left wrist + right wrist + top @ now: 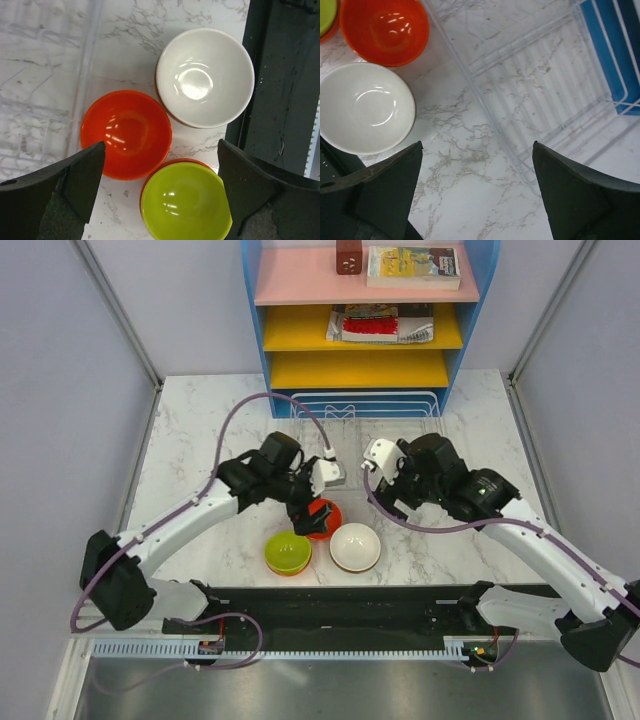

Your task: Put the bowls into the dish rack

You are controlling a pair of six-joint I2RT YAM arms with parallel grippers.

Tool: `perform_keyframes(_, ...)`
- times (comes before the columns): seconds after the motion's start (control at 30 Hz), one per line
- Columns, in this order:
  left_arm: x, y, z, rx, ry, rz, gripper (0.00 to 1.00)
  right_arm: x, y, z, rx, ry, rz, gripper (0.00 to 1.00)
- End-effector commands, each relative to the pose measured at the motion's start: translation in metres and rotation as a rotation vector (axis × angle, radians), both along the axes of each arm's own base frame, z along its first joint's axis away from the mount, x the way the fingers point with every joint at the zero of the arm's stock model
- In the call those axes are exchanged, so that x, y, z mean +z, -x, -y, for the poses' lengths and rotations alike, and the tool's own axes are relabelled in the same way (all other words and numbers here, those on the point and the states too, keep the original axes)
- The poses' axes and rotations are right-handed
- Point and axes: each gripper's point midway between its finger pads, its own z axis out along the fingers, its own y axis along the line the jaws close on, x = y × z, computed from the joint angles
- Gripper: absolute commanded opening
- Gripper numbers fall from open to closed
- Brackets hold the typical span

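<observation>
Marble table (200,430) is carrying the white wire dish rack (365,405) at its far side, with the rack's clear tray hard to make out. Left gripper (160,160) is hanging spread and empty over the orange bowl (126,132), hiding part of it from overhead. Right gripper (476,155) is hovering spread and empty. White bowl (204,75) and lime green bowl (185,205) are sitting on the near side. The green one is nesting in another bowl (175,161) that is showing only an orange rim.
</observation>
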Motion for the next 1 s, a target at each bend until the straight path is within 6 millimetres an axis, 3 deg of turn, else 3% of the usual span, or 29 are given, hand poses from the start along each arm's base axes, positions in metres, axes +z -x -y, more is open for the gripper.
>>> perform_keyframes(0.0, -0.016, -0.002, 0.026, -0.018, -0.081, 0.016, 1.0, 0.044, -0.014, 0.022, -0.062, -0.034, 0.132, 0.98)
perform_keyframes(0.2, -0.042, -0.006, 0.051, -0.058, -0.154, -0.001, 1.0, 0.075, -0.015, 0.041, -0.116, -0.101, 0.208, 0.98)
perform_keyframes(0.5, -0.068, -0.013, 0.068, -0.054, -0.204, -0.021, 0.99, 0.08, -0.009, 0.048, -0.132, -0.137, 0.224, 0.98)
perform_keyframes(0.6, -0.073, -0.012, 0.068, -0.051, -0.216, -0.029, 0.93, 0.084, -0.009, 0.049, -0.137, -0.148, 0.235, 0.98)
perform_keyframes(0.73, -0.081, -0.009, 0.066, -0.052, -0.233, -0.043, 0.74, 0.086, -0.009, 0.05, -0.142, -0.155, 0.241, 0.98)
perform_keyframes(0.8, -0.084, -0.007, 0.065, -0.056, -0.239, -0.05, 0.71, 0.087, -0.01, 0.048, -0.138, -0.161, 0.24, 0.98)
perform_keyframes(0.97, -0.084, -0.004, 0.066, -0.067, -0.241, -0.055, 0.49, 0.085, -0.012, 0.048, -0.143, -0.158, 0.237, 0.99)
